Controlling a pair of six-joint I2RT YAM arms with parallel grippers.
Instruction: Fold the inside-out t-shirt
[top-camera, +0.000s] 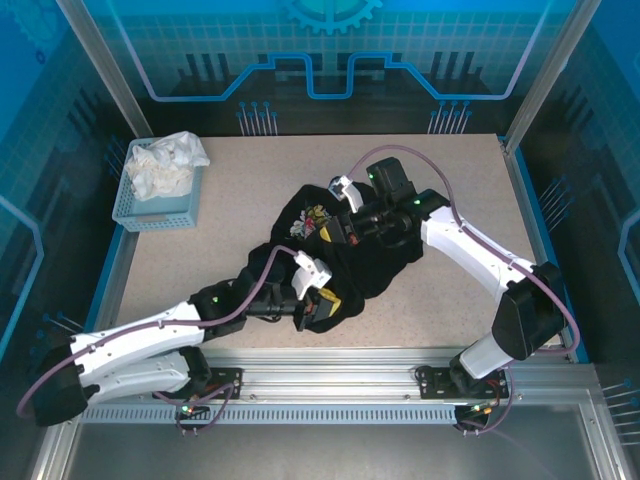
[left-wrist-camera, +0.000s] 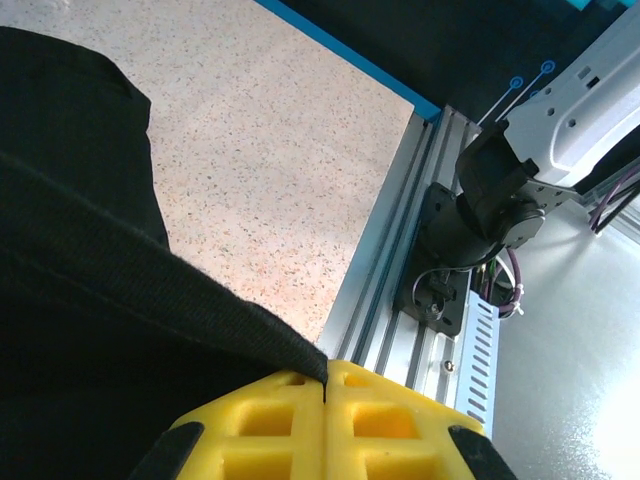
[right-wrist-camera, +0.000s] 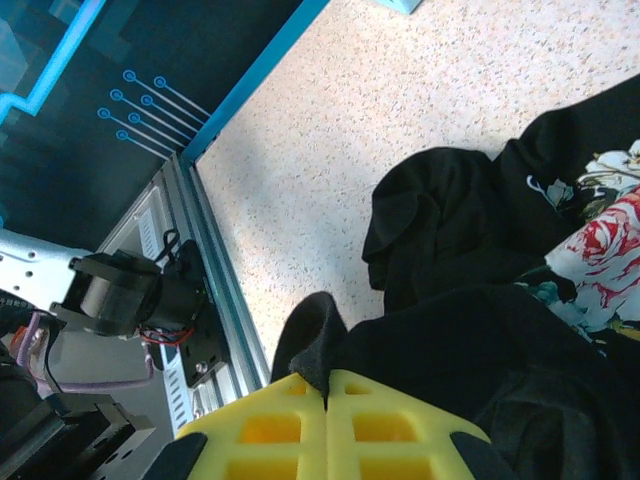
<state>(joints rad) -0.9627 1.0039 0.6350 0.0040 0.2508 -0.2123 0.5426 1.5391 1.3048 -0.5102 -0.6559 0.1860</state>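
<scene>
Yellow ribbed fingers of our left gripper (left-wrist-camera: 326, 385) pinch fully closed on a hem of the crumpled black soft-fabric t-shirt (top-camera: 375, 268), mid-way across the speckled beige table (top-camera: 250, 170). Our left arm (top-camera: 150, 335) stretches low, our right arm (top-camera: 470, 245) bends inward, and our right gripper (right-wrist-camera: 327, 395) is likewise clamped tight on the fabric.

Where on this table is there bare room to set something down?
The table is bare along the far edge from the blue basket to the right corner, and at near left between basket and left arm. The middle is crowded: the black t-shirt lies bunched there, left gripper and right gripper both shut on it.
</scene>
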